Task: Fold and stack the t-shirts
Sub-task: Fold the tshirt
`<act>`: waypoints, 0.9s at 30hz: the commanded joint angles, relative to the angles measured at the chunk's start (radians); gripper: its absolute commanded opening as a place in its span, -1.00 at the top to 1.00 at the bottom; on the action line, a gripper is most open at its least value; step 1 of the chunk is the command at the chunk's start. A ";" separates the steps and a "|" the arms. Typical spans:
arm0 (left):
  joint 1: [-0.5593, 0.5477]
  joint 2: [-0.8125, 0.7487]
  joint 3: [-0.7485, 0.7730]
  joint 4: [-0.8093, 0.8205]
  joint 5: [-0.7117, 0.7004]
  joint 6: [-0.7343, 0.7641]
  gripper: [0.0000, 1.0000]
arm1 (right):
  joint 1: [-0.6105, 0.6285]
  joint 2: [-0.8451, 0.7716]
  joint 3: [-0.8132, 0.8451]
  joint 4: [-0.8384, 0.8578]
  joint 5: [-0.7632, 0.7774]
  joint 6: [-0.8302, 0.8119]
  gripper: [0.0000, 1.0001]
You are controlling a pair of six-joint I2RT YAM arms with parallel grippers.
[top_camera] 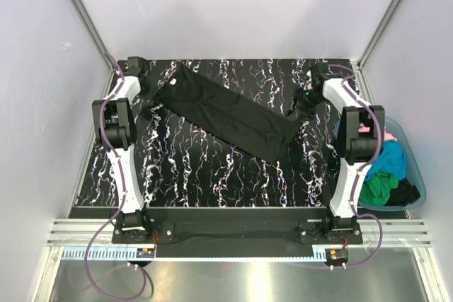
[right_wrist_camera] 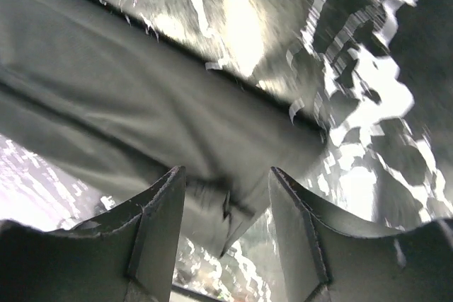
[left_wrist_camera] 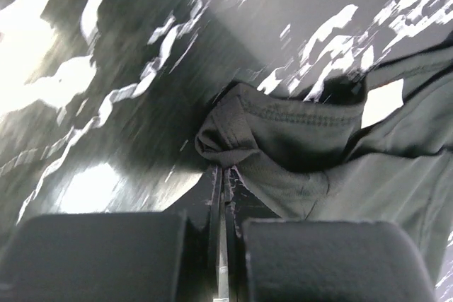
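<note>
The large black t-shirt [top_camera: 226, 114] lies folded in a long band, running diagonally from back left to mid right on the marbled table. My left gripper [top_camera: 147, 104] is at the shirt's left end. In the left wrist view it [left_wrist_camera: 222, 175] is shut on a bunched, hemmed edge of the black t-shirt [left_wrist_camera: 283, 132]. My right gripper [top_camera: 299, 106] is at the shirt's right end. In the right wrist view it [right_wrist_camera: 226, 192] is open, with the black t-shirt [right_wrist_camera: 141, 104] and its corner hanging just beyond the fingers, not pinched.
A translucent teal tub [top_camera: 417, 175] stands off the table's right edge. It holds pink [top_camera: 368, 132], turquoise-blue [top_camera: 389, 160] and green [top_camera: 375, 189] t-shirts and some dark cloth. The black marbled table [top_camera: 212, 175] ends at grey walls on the left, back and right.
</note>
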State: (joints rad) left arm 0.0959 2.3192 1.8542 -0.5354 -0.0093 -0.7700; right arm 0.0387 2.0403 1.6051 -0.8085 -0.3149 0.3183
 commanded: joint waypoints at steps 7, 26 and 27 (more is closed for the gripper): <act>0.021 -0.079 0.029 -0.048 0.046 0.067 0.06 | 0.009 0.158 0.190 -0.041 -0.053 -0.162 -0.19; 0.011 -0.274 -0.224 -0.081 0.060 0.103 0.03 | -0.019 0.124 -0.014 -0.046 -0.121 -0.157 0.70; 0.011 -0.279 -0.221 -0.098 0.058 0.106 0.03 | -0.017 0.113 -0.031 -0.044 -0.124 -0.150 0.77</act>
State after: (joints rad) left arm 0.1089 2.0766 1.5764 -0.5819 0.0742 -0.6964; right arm 0.0208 2.2078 1.6295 -0.8360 -0.4534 0.1635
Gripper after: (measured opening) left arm 0.482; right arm 0.148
